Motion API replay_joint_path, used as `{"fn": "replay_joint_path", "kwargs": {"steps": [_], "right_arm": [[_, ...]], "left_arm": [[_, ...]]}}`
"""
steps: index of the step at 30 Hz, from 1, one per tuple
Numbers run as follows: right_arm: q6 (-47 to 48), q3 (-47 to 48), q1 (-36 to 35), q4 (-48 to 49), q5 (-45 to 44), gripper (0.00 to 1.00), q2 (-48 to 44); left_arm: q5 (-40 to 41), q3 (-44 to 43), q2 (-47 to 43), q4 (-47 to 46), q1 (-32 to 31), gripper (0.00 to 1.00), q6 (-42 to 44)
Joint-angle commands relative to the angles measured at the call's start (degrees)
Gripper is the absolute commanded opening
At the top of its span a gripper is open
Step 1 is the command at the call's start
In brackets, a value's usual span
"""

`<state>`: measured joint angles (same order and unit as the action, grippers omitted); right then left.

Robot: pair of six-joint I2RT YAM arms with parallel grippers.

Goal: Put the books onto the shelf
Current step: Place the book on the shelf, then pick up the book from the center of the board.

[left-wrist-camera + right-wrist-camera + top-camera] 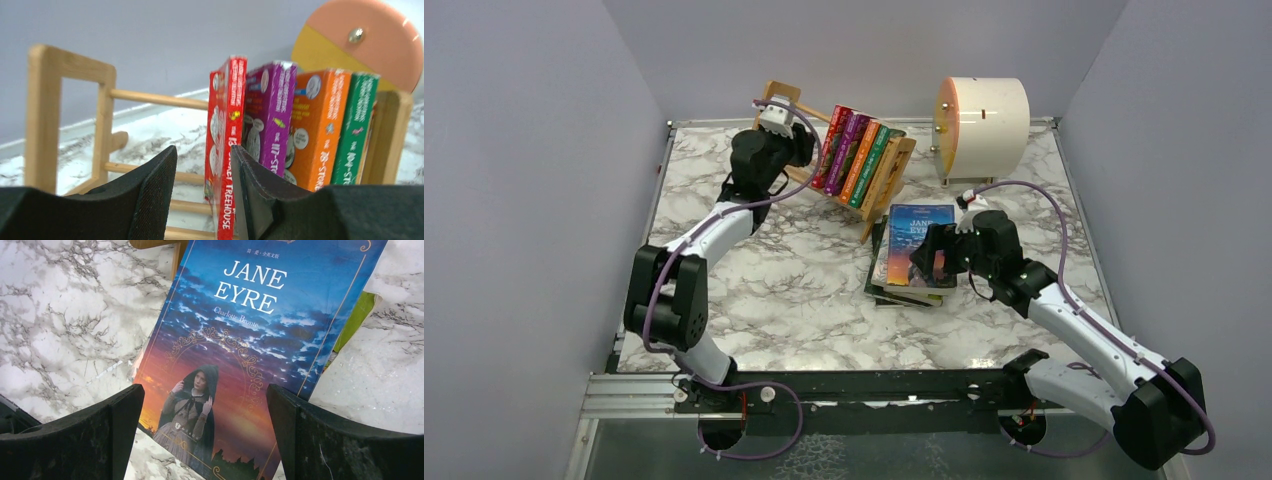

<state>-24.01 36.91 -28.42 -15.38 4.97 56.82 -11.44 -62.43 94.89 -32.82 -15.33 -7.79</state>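
Risk: left gripper (204, 150) half-spread near red paperback (227, 125) standing in light-wood slatted shelf (45, 100), gap one side, a bump could topple it; right gripper (205, 390) spread wide over blue Jane Eyre paperback (240, 340) topping stack (890, 296) on marble worktop (774, 290), could drag books beneath.

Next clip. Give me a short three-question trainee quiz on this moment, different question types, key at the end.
1. True or false: the right fingers are shut on the Jane Eyre book.
2. Which book on the shelf stands nearest the left fingers? A red, B purple, C orange.
3. Fill in: the Jane Eyre book lies flat on a ___ of other books.
Key: 1 false, they stand open above it. 2 A, the red book. 3 stack.
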Motion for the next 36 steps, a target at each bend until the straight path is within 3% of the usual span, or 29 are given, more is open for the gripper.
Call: {"fn": "replay_joint_path", "kwargs": {"steps": [1, 8, 11, 15, 19, 36], "right_arm": [[-1.0, 1.1, -0.2, 0.3, -3.0, 0.91, -1.1], [-3.1, 4.1, -0.3, -2.6, -9.2, 0.91, -2.5], [-4.5, 5.8, -0.2, -5.6, -13.9, 0.92, -2.9], [-6.0, 6.7, -0.2, -8.5, -17.6, 0.92, -2.1], [-7.5, 5.6, -0.2, -8.9, -17.0, 0.92, -0.8], [-7.1, 5.1, -0.2, -5.8, -13.6, 0.91, 2.3]], "left_arm": [[2.9, 0.9, -7.3, -0.6, 0.3, 0.37, -0.9], [-6.8, 3.4, -13.2, 1.6, -1.1, 0.39, -13.2], [-9.2, 6.6, -15.3, 1.7, -4.6, 0.49, -15.7], [-6.1, 11.7, -18.2, 3.1, -11.4, 0.62, -16.2], [-4.1, 15.5, -18.5, 4.0, -16.4, 0.66, -18.6], [3.0, 18.8, -8.5, 6.1, -25.3, 0.69, -25.1]]}}
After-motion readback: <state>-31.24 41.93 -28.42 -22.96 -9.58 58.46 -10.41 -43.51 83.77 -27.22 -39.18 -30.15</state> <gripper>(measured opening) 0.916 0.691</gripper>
